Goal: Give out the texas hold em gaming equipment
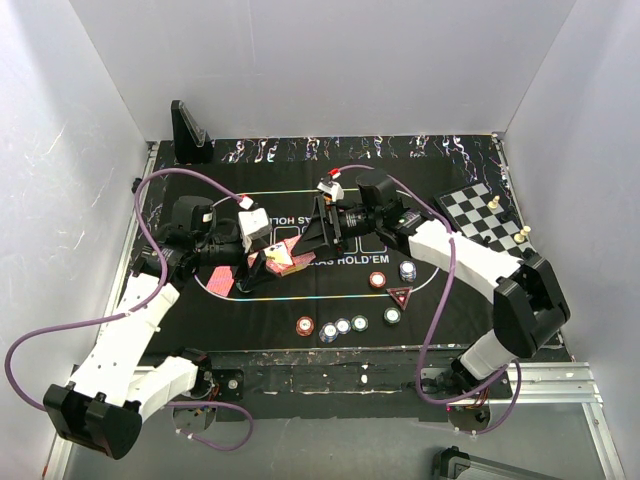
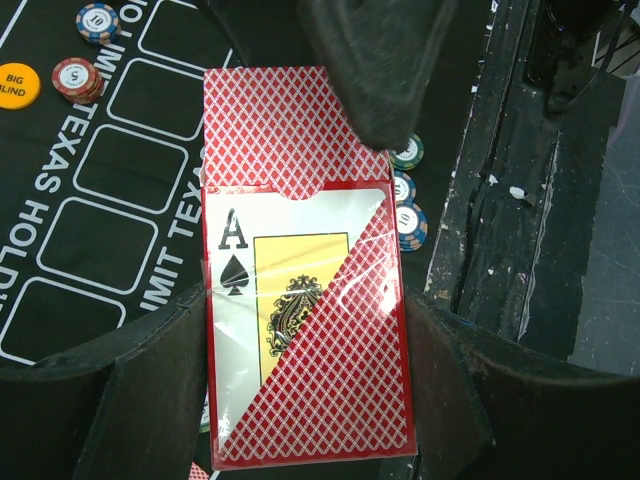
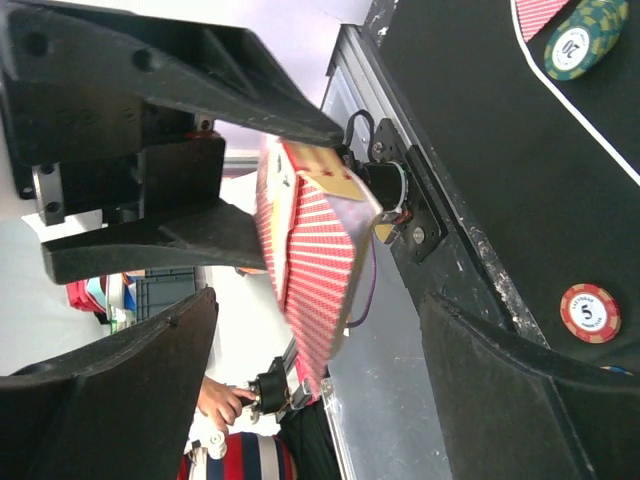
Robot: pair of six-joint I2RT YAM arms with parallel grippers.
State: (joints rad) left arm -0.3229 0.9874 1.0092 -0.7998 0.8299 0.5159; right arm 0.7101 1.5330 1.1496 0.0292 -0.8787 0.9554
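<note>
My left gripper (image 1: pixel 268 256) is shut on a pack of red-backed playing cards (image 2: pixel 300 330) with an ace of spades showing, held above the black mat. My right gripper (image 1: pixel 312 238) faces it, open. In the right wrist view the pack (image 3: pixel 312 270) hangs ahead of that gripper's (image 3: pixel 320 385) spread fingers, untouched. One dark right finger (image 2: pixel 380 60) overlaps the pack's top in the left wrist view. Poker chips lie on the mat: a red one (image 1: pixel 377 280), a white one (image 1: pixel 408 270), a green one (image 1: pixel 392 316) and a row (image 1: pixel 343 326). The triangular marker (image 1: pixel 400 296) lies among them.
A loose red-backed card (image 1: pixel 222 282) lies on the mat's left. The chessboard (image 1: pixel 480 215) with pieces sits at the right rear, and a black stand (image 1: pixel 190 135) at the back left. An orange "BIG BLIND" chip (image 2: pixel 15 85) lies on the mat. White walls enclose the table.
</note>
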